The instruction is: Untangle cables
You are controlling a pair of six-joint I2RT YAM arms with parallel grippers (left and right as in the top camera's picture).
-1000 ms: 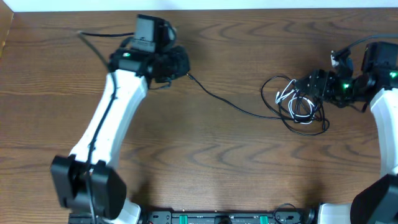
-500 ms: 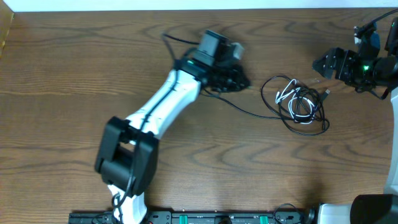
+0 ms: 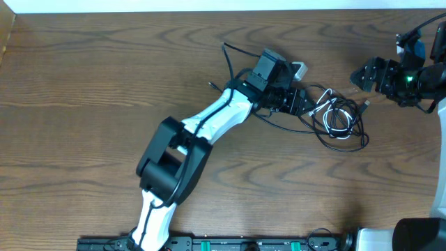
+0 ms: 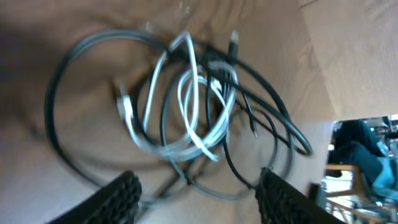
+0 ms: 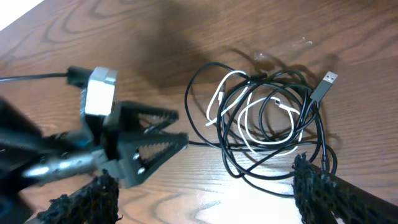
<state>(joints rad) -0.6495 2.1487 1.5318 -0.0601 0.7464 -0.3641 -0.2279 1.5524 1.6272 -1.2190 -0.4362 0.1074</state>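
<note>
Overhead: loose coil of thin black cables w/ one white cable (image 3: 338,120) lies on brown wood-grain table (image 3: 83,125), right of centre. Coil roughly round, no clear long axis. Its silver USB plug end (image 3: 365,104) sticks out upper-right toward right gripper (image 3: 357,73), which sits apart from coil. Left gripper (image 3: 311,104) at coil's left edge. Vs 0.5 s ago: left arm has swung right (gripper was then well short of coil); coil shape and right gripper unchanged.

Left wrist: ribbed black fingers (image 4: 121,193) spread wide. Coil (image 4: 186,112) just ahead; strands run between the tips, unclamped.

Right wrist: own mesh-covered fingers (image 5: 84,199) wide apart, holding nothing. Coil (image 5: 267,124) ahead, plug aims upper-right. Left gripper (image 5: 180,129) has serrated jaws parted in a V, just beside coil's left loop.
</note>
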